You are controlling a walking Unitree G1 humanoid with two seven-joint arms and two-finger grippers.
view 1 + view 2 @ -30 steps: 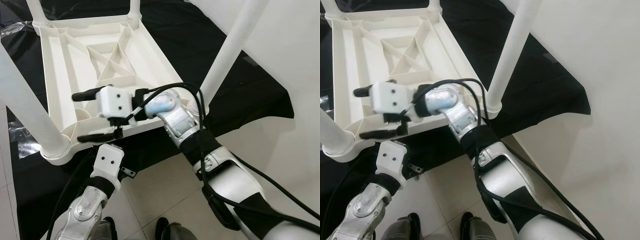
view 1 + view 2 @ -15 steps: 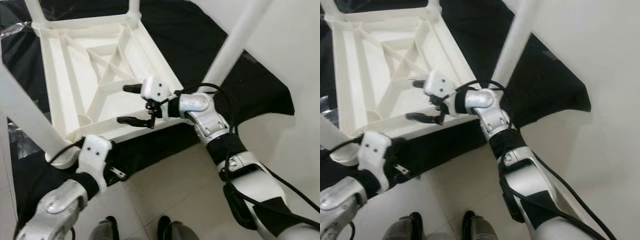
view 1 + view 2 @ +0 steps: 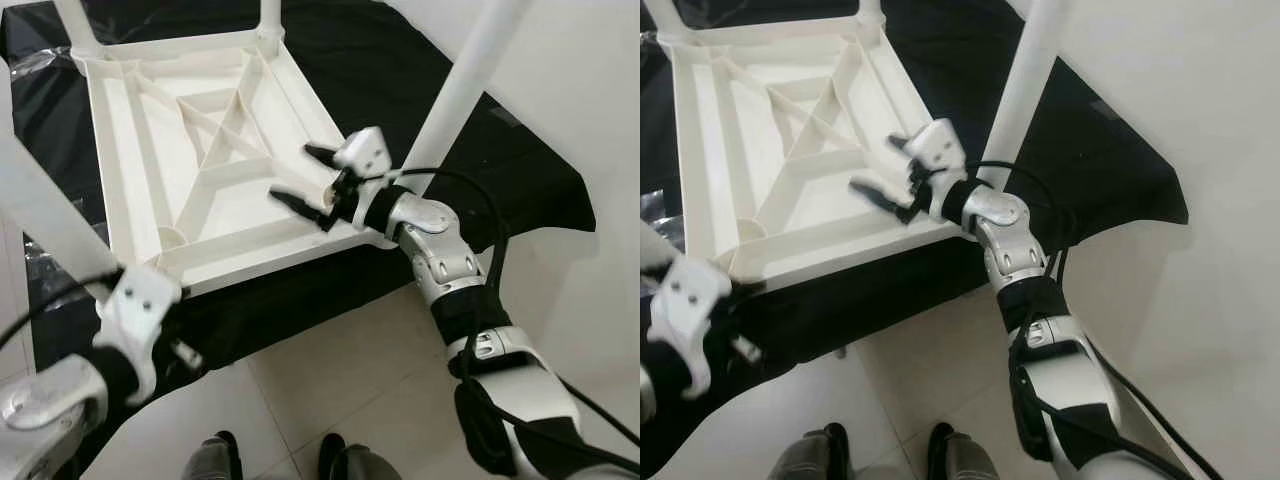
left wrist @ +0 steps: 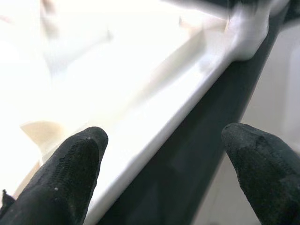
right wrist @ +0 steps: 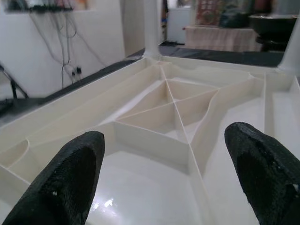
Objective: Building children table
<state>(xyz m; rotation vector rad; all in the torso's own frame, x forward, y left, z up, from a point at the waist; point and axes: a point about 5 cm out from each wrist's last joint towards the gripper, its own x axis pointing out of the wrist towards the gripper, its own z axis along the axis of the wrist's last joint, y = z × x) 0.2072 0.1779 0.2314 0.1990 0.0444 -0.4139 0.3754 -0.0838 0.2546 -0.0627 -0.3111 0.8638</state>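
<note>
A white plastic children's table [image 3: 250,262] lies upside down on a black mat [image 3: 520,170], its ribbed underside facing up. White legs stand at its corners: the near right leg [image 3: 468,75], the near left leg [image 3: 40,205] and two far ones. My right gripper [image 3: 292,172] hovers open over the ribs by the near right corner, holding nothing. The right wrist view looks between its fingers [image 5: 70,173] at the cross ribs. My left gripper [image 4: 164,140] is open over the table's near edge and the mat, close to the near left leg. Its white wrist [image 3: 140,308] is at lower left.
White tiled floor [image 3: 330,370] lies between me and the mat, with my feet [image 3: 215,455] at the bottom. A pale wall [image 3: 590,90] rises on the right. Clear plastic wrap [image 3: 45,265] lies on the mat at the left.
My right gripper has swung from the table's near left edge to the right, over the ribs near the right leg. My left arm has drawn back toward the lower left.
</note>
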